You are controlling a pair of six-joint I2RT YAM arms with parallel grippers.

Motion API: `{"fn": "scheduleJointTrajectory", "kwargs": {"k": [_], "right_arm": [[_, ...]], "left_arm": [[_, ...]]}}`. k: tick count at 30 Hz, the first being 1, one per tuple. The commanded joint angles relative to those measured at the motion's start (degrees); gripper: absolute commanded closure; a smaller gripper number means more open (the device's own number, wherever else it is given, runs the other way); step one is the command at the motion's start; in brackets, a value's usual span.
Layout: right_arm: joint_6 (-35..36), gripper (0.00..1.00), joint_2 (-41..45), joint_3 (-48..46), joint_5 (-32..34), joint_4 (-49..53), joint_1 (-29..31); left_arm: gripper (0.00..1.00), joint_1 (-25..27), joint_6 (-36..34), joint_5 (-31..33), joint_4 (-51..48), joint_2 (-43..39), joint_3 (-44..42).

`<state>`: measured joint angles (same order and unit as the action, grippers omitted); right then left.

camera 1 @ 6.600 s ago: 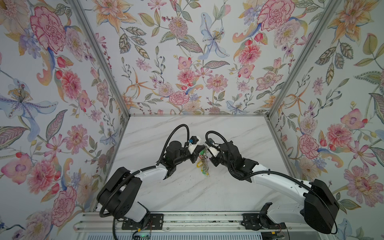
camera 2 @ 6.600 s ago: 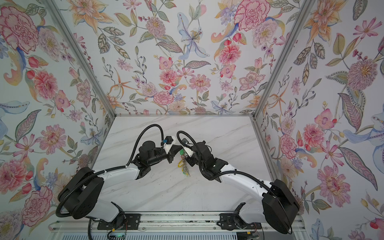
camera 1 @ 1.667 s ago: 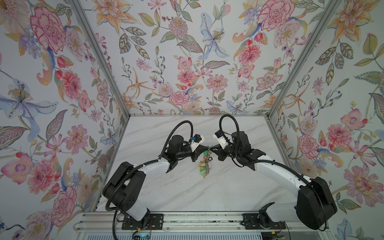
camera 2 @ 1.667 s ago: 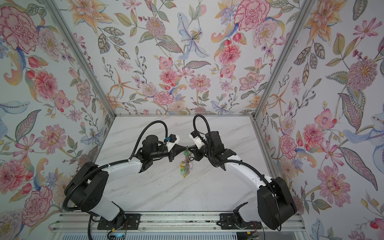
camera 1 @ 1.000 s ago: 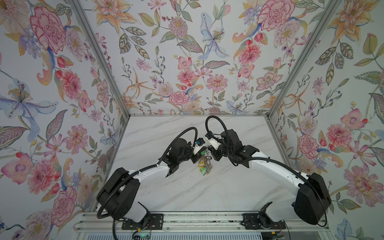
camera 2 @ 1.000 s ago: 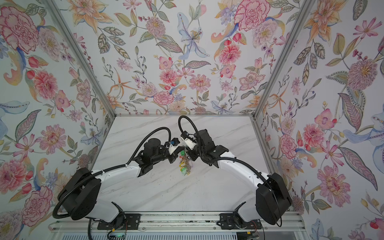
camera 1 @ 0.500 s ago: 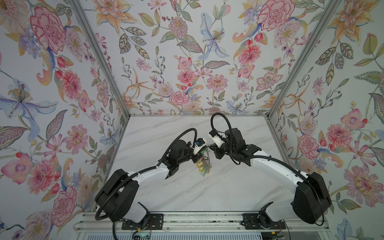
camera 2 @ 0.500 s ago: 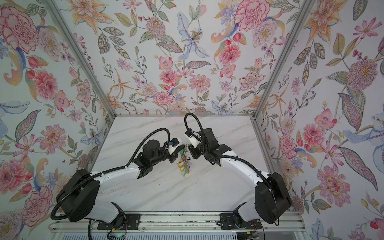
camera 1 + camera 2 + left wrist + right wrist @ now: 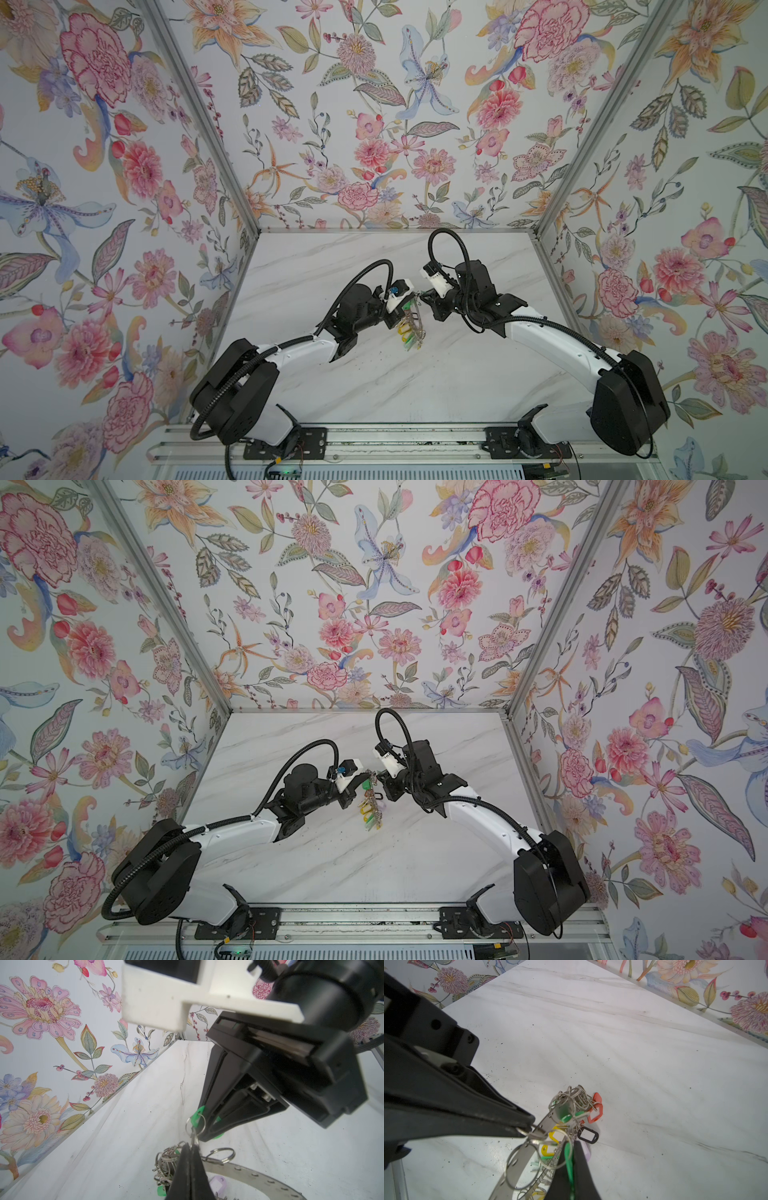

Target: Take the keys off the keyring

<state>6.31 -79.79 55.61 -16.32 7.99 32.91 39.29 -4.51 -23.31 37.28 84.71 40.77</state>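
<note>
Near the middle of the bench point(image 9: 457, 374), held up between my two arms, is the bundle: the keyring point(image 9: 249, 1174), a flat grey band with rim holes, with the keys point(image 9: 409, 334) bunched on it. Whether the lowest tags touch the bench I cannot tell.

My left gripper point(image 9: 528, 1126) sits at 9 o'clock of the bundle, clenched on a small split ring point(image 9: 537, 1136) right at the keyring's rim. I cannot tell whether it pinches the rim as well. My right gripper point(image 9: 208, 1135), at 3 o'clock, is clamped on a green tag point(image 9: 198, 1114) whose loop links into that same spot.

My worry is a straight pull. A split ring will not give to tugging, I judge. The smooth tag could slide out of the right gripper, or the ring could slip from the left one and drop the whole bundle. The two gripper tips are just beside each other, so a twist to wind the ring off may knock one into the other.

Crowding the spot is a tangle of other rings with a red tag point(image 9: 596, 1109), a yellow tag point(image 9: 547, 1150) and a black-rimmed white tag point(image 9: 587, 1135); these could snag. Flowered walls point(image 9: 374, 124) close the bench at 9, 12 and 3 o'clock, well apart from both grippers. The base rail point(image 9: 395, 440) lies at 6.
</note>
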Motion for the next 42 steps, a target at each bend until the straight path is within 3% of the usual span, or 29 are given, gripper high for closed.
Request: {"fn": "scheduleJointTrajectory", "kwargs": {"k": [1,10,14,31,42], "right_arm": [[-1.7,1.00,2.1,-0.6,9.6,-0.7,-3.5],[5.3,1.00,2.3,2.4,18.7,-1.7,3.8],[6.3,1.00,2.3,3.7,16.7,-3.2,5.5],[9.9,1.00,10.8,-2.0,10.9,-11.5,10.6],[8.9,1.00,14.7,-5.2,14.1,-9.3,13.7]], "left_arm": [[1.00,-1.7,0.6,4.4,0.2,-2.6,-1.6],[1.00,-0.9,-2.5,6.6,-3.4,-0.7,-0.2],[1.00,0.0,-5.0,7.9,-4.6,0.2,0.2],[1.00,-0.6,-3.2,9.0,-4.9,4.3,2.0],[1.00,-6.4,7.8,5.7,-0.9,7.1,2.5]]}}
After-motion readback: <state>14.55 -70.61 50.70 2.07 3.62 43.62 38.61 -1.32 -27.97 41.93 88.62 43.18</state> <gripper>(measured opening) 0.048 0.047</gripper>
